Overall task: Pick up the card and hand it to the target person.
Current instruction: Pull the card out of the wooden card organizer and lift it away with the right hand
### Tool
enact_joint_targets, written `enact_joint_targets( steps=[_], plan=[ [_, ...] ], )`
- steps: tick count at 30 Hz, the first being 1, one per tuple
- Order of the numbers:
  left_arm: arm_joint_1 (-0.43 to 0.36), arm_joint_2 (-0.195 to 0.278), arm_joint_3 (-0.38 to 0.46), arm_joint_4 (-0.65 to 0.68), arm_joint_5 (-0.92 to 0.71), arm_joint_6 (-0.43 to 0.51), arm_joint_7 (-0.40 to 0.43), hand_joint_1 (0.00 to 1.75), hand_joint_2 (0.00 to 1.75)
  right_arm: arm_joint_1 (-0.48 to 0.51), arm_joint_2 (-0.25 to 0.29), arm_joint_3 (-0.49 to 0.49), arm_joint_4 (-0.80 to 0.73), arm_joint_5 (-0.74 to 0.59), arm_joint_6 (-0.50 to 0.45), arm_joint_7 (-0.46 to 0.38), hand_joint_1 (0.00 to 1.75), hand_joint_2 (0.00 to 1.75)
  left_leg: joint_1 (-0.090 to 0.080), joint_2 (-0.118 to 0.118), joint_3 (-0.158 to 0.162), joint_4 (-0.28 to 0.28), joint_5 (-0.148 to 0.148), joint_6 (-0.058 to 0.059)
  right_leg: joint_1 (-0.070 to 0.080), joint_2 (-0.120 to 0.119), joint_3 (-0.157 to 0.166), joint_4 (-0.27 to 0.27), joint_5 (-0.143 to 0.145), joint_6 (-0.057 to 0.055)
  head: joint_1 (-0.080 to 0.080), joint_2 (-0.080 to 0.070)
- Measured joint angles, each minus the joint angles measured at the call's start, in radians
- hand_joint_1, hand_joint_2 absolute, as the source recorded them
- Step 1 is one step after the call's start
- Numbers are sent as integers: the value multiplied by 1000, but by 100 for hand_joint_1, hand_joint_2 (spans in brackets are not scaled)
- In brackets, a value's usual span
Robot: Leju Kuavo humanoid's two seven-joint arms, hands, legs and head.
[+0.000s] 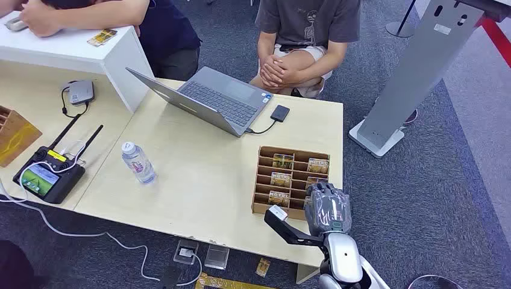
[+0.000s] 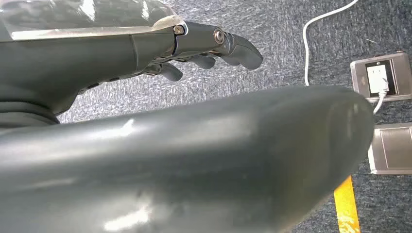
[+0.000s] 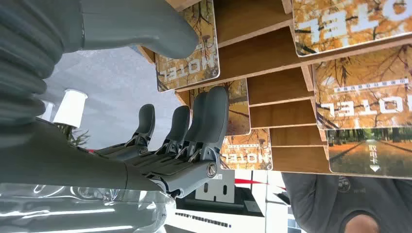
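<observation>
A wooden slotted card holder (image 1: 263, 180) stands on the table's near right part, with several orange hotel cards (image 1: 282, 161) upright in its slots. My right hand (image 1: 328, 208) hovers over the holder's near right corner, fingers pointing down into it. In the right wrist view the thumb (image 3: 145, 24) lies against one hotel card (image 3: 189, 58) that still sits in its slot, and the fingers (image 3: 194, 126) are spread apart from the thumb on that card's other side. My left hand (image 2: 145, 53) hangs above the carpet, loosely curled and holding nothing.
A person (image 1: 307, 30) sits behind the table with clasped hands, and another person (image 1: 90, 12) leans on a white counter (image 1: 114, 60). An open laptop (image 1: 211, 96), a water bottle (image 1: 137, 162) and a remote controller (image 1: 48, 174) lie on the table. A white stand (image 1: 416, 78) rises at the right.
</observation>
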Motion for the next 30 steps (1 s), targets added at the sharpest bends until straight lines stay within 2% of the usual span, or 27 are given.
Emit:
enact_joint_targets(
  steps=[23,26,30],
  plan=[
    [0,-3,0,0,-20,-8,8,0,0,5,1,-40,45,17,-9,26,92,175,0,0,0,0,0,0,0,0,0,0,0,0,0,0],
    [0,-3,0,0,-21,-9,8,0,0,8,1,-47,45,19,-9,30,97,175,0,0,0,0,0,0,0,0,0,0,0,0,0,0],
    [0,-3,0,1,-27,-10,8,0,0,15,1,-55,42,23,-9,32,113,175,0,0,0,0,0,0,0,0,0,0,0,0,0,0]
  ],
)
